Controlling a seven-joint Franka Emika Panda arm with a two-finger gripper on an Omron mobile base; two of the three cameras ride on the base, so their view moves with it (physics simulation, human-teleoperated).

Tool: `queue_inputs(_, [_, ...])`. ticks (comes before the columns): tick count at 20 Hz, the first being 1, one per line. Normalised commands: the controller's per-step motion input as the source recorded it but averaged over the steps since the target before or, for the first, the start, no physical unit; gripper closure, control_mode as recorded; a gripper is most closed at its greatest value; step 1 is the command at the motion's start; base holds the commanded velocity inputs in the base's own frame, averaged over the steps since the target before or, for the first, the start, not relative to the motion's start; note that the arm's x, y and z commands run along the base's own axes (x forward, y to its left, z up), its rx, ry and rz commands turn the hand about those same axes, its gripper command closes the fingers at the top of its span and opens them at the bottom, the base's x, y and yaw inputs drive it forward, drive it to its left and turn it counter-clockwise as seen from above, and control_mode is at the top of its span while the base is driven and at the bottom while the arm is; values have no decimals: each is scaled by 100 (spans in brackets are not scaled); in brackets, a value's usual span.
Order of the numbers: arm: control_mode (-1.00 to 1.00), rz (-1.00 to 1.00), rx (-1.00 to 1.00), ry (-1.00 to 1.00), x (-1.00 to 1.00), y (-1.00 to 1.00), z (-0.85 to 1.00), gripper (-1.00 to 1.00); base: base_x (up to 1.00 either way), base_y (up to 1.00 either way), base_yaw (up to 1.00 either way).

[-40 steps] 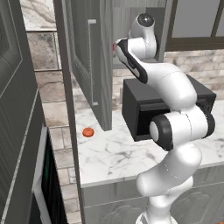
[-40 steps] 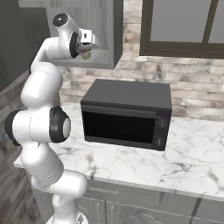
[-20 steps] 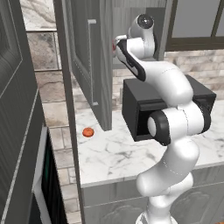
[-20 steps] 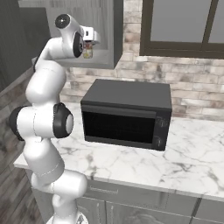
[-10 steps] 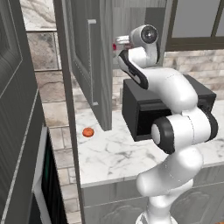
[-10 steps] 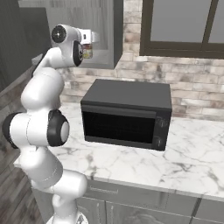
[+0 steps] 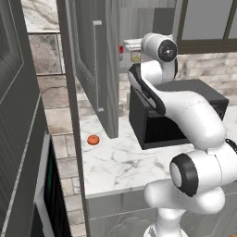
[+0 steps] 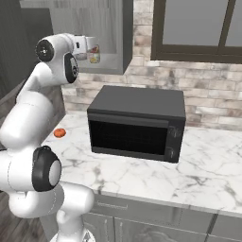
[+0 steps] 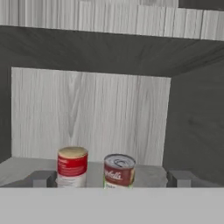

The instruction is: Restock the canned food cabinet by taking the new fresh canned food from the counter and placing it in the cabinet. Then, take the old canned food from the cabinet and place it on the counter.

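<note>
My gripper (image 9: 110,178) is open and holds nothing, its fingertips (image 9: 41,178) wide apart at the mouth of the cabinet (image 8: 109,28). On the grey inner shelf (image 9: 19,168) two cans stand upright side by side. The old canned food (image 9: 72,166), tan-topped with a red upper band, stands on the left. The other can shows again just past the hand in the right base view (image 8: 93,54). The new fresh canned food (image 9: 119,170), mostly red with a silver top, stands on the right, in line with the gap between my fingers and farther in. The counter (image 8: 142,177) lies below.
A black microwave (image 8: 137,124) stands on the counter under the cabinet. A small orange-red fruit (image 7: 93,139) lies on the marble near the open cabinet door (image 7: 92,69). A tall dark unit rises at the left edge (image 7: 18,115).
The hand has drawn back out of the cabinet and a little lower. The yellow-labelled can stays on the shelf and the jaws stay wide.
</note>
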Motion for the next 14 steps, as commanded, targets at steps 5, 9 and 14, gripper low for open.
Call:
queue_inputs(5, [-100, 17, -2, 37, -31, 32, 0, -100, 0, 0, 0])
queue_inputs(9, [-100, 10, -7, 14, -6, 24, -13, -100, 0, 0, 0])
queue_inputs(14, [-100, 7, -27, 7, 8, 37, -77, -100, 0, 0, 0])
